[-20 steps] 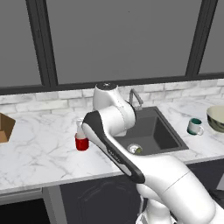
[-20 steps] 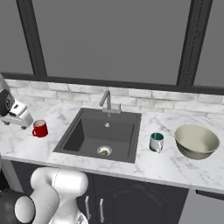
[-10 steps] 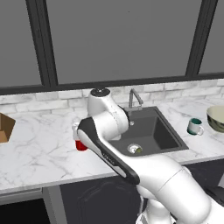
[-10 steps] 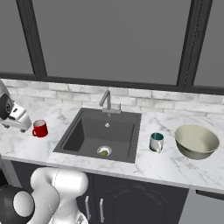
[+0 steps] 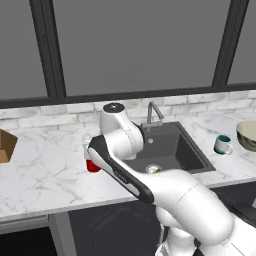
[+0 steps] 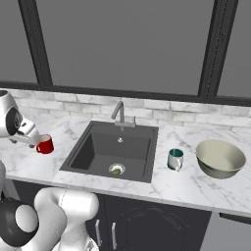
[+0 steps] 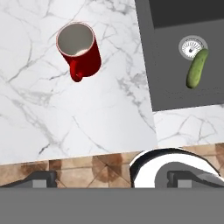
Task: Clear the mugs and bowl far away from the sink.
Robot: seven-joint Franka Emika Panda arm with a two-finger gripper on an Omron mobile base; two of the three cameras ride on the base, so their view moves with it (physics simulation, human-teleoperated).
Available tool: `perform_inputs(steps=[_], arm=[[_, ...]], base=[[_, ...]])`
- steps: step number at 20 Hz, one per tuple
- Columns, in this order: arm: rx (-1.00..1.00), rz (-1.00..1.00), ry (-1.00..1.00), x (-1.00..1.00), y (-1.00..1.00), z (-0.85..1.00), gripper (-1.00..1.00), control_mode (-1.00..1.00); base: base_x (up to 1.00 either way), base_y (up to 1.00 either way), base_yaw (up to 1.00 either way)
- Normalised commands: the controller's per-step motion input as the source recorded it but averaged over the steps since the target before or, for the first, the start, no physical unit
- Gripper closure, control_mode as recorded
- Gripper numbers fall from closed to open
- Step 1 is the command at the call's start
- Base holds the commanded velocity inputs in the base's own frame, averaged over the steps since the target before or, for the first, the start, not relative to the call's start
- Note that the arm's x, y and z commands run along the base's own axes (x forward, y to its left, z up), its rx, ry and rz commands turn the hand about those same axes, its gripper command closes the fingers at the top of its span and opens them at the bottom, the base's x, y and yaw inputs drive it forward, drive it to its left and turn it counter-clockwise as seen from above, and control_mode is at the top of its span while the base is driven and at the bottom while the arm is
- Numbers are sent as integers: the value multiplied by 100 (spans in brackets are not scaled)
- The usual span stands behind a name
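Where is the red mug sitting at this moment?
The red mug stands upright on the marble counter left of the sink, across the basin from the white mug and bowl; the hand view looks down into it.

Red mug [image 7: 80,49] stood upright on the marble counter [image 7: 52,113], left of the sink [image 6: 112,149], with bare counter all round it and open access from above. White arm [image 5: 120,150] blocked most of the mug from the left base view. Cardboard box [image 5: 5,145] sat far left, well apart. Faucet [image 6: 119,113] rose behind the basin; a cucumber [image 7: 195,68] lay by the drain. Teal-banded mug [image 6: 175,159] and bowl [image 6: 220,158] stood near each other right of the sink, free overhead.
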Motion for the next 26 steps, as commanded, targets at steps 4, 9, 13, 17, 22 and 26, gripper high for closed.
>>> perform_inputs(steps=[4,9,13,17,22,26], arm=[[0,0,0,27,0,-18,-100,-100],[0,0,0,23,2,-18,-100,-100],[0,0,0,21,5,-14,-100,-100],[0,0,0,8,4,-13,-100,-100],[0,-2,0,7,25,-12,-100,-100],[0,0,0,20,19,-16,-100,-100]], base=[[0,0,0],[0,0,0],[0,0,0],[0,0,0],[0,0,0],[0,0,0]])
